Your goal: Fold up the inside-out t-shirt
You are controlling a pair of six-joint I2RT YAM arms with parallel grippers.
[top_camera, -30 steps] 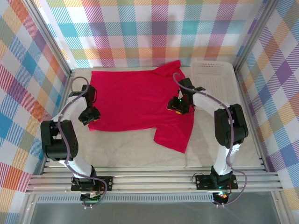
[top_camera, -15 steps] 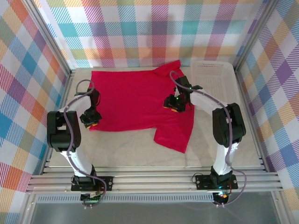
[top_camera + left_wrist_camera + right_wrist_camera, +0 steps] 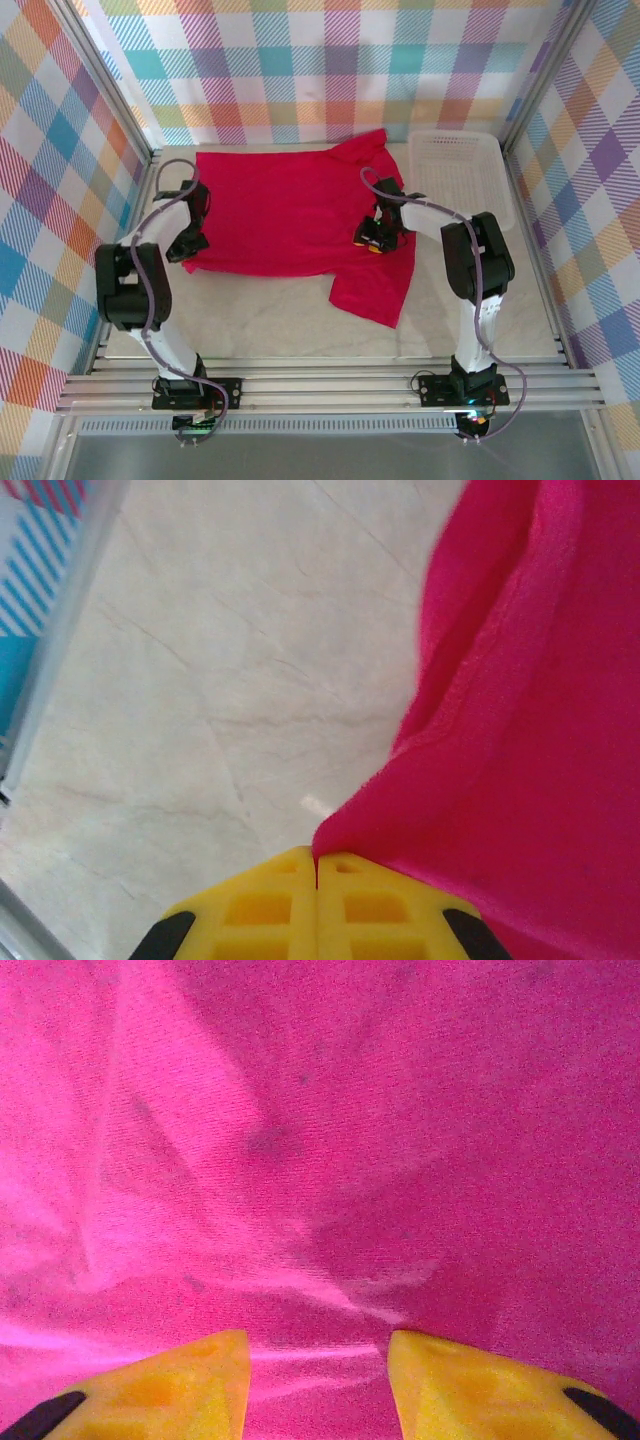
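Overhead and wrist views of the two arms at the garment.

The inside-out t-shirt lies spread flat on the pale table, covering the centre and the 11 o'clock part of the surface. One lobe of cloth points to 1 o'clock, near the white mesh basket. A second lobe hangs toward 5 o'clock.

Left arm: from its base at 7 o'clock it rises to a bent elbow at the 9 o'clock side, and the forearm runs on toward 12 o'clock. The wrist folds back, so the left gripper meets the shirt's 8 o'clock corner. In the left wrist view the left gripper is clenched, its yellow pads pressed together on the hem of the t-shirt. The hem rises off the bare table into the seam between the pads.

Right arm: from its base at 5 o'clock it stands up to an elbow at 3 o'clock. The forearm reaches toward 10 o'clock, setting the right gripper down on the shirt's 3 o'clock side. In the right wrist view the right gripper is released, its pads apart over wrinkled cloth.
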